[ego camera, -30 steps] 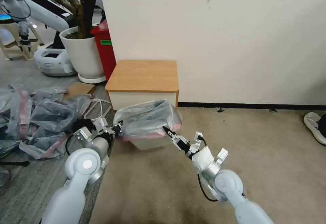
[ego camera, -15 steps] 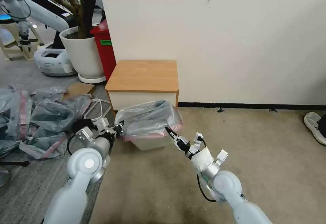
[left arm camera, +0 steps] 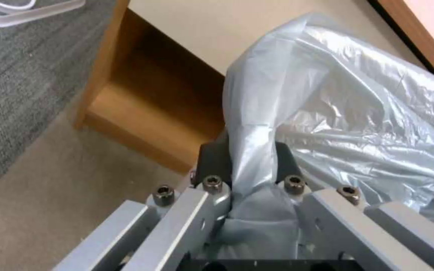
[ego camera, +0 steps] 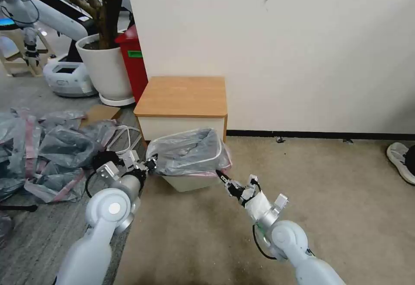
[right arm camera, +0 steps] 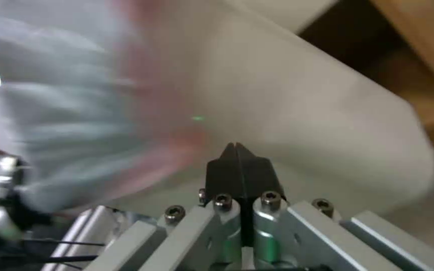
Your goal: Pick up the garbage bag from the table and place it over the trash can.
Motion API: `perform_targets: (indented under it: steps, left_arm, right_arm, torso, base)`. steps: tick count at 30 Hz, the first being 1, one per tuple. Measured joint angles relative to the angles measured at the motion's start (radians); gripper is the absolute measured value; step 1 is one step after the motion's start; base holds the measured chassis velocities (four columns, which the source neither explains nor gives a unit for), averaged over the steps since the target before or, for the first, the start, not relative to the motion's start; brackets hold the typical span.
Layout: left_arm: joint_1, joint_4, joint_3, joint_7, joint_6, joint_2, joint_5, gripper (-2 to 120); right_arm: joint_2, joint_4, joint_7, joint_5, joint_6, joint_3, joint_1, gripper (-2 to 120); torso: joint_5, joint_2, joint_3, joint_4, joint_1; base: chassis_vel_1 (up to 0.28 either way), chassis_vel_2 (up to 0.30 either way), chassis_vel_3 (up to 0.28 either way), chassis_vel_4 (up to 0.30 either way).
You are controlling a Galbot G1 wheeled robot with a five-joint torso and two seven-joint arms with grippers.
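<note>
The translucent grey garbage bag (ego camera: 190, 151) with its pink band lies draped over the cream trash can (ego camera: 186, 183), its mouth open upward. The can stands on the carpet in front of the wooden table (ego camera: 181, 97). My left gripper (ego camera: 151, 164) is at the can's left side, shut on a bunched fold of the garbage bag (left arm camera: 327, 113); the left gripper (left arm camera: 251, 146) pinches that fold between its black fingers (left arm camera: 212, 158). My right gripper (ego camera: 220, 176) sits at the can's near right corner, just below the pink band. The right gripper (right arm camera: 234, 146) is shut with nothing seen between its tips, next to the trash can (right arm camera: 302, 113).
A heap of similar grey-and-pink bags (ego camera: 47, 151) and a white frame (ego camera: 125, 133) cover the floor at left. Behind them stand a white plant pot (ego camera: 106, 66) and a red bin (ego camera: 134, 62). A wall rises behind the table. Open carpet spreads to the right, up to a shoe (ego camera: 400, 155).
My right gripper has slid down and back from the bag's pink rim. The bag's right side has dropped over the can, and its mouth now shows open. The left gripper keeps its hold.
</note>
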Motion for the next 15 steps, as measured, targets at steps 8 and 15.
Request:
perform_targets:
  steps: [8,15]
  left_arm:
    - [0.009,-0.005,0.0,0.001,0.005,-0.004,-0.005,6]
    - [-0.005,0.003,-0.014,0.001,0.004,0.009,-0.013,6]
  right_arm:
    - [0.002,-0.03,0.021,-0.031,-0.004,0.004,0.002,0]
    - [-0.004,-0.036,0.022,-0.079,0.01,0.004,-0.026,0]
  torso:
    - [0.0,0.0,0.0,0.0,0.0]
    - [0.0,0.0,0.0,0.0,0.0]
  base:
    - [0.0,0.0,0.0,0.0]
    - [0.0,0.0,0.0,0.0]
